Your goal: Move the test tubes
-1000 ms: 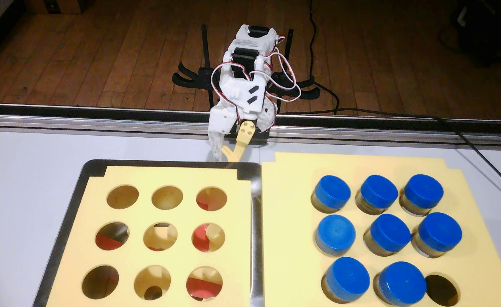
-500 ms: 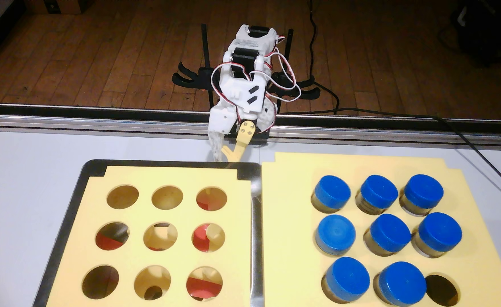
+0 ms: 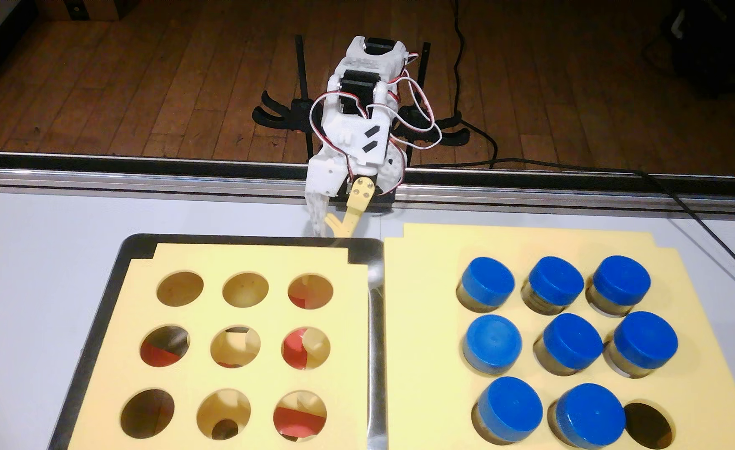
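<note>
Claw [image 3: 330, 227] hung at upper centre of the frame, tips down by the tray's [image 3: 97, 320] far rim, fingers nearly together and holding nothing. Below it at lower left lay a yellow rack [image 3: 249, 259] with nine vacant holes. Tubes [image 3: 571, 342], eight blue-capped, stood well apart from the claw at lower right in a second rack [image 3: 422, 324], whose bottom-right hole [image 3: 648, 426] was vacant.

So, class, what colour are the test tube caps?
Blue, clearest in the fixed view: caps.
</note>
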